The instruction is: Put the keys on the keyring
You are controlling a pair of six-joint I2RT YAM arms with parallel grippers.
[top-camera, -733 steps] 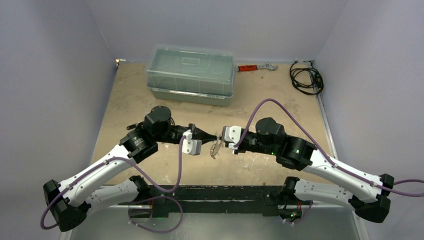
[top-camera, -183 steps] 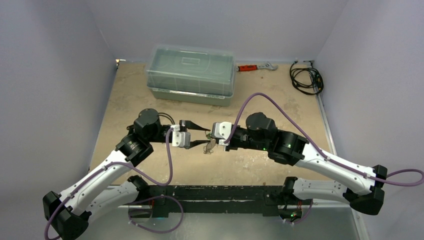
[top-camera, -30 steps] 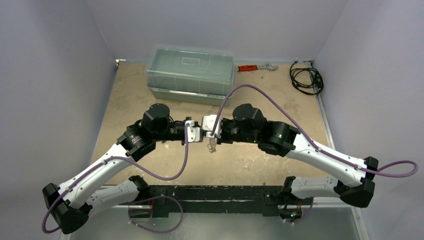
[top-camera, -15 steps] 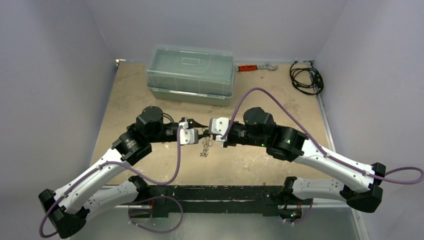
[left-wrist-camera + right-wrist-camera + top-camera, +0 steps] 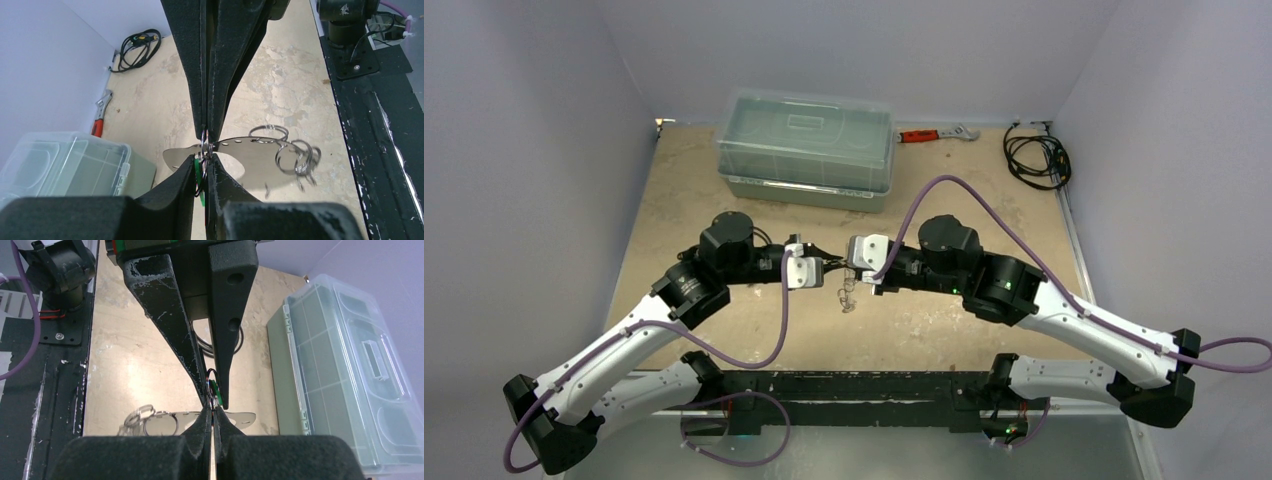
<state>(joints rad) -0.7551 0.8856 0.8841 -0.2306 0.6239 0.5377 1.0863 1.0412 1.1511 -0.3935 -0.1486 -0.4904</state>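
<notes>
Pinching the green key (image 5: 214, 389) by its head in the left gripper (image 5: 827, 268), closed right down on it, mid-air over the table (image 5: 724, 200). Meeting it tip to tip with the right gripper (image 5: 850, 276), likewise clamped tight, on the keyring (image 5: 848, 298) wire, with the flat tag (image 5: 235, 159) dangling underneath. Best bet for threading: hold both pinches firm, line the key's hole up with the ring's split end, then rotate slowly rather than shoving, or risk popping the ring loose. Can't tell whether the key's actually on the wire yet. Couldn't spot any readable brand or writing, not on the plastic box (image 5: 804, 150), not on the wrench (image 5: 934, 133).
</notes>
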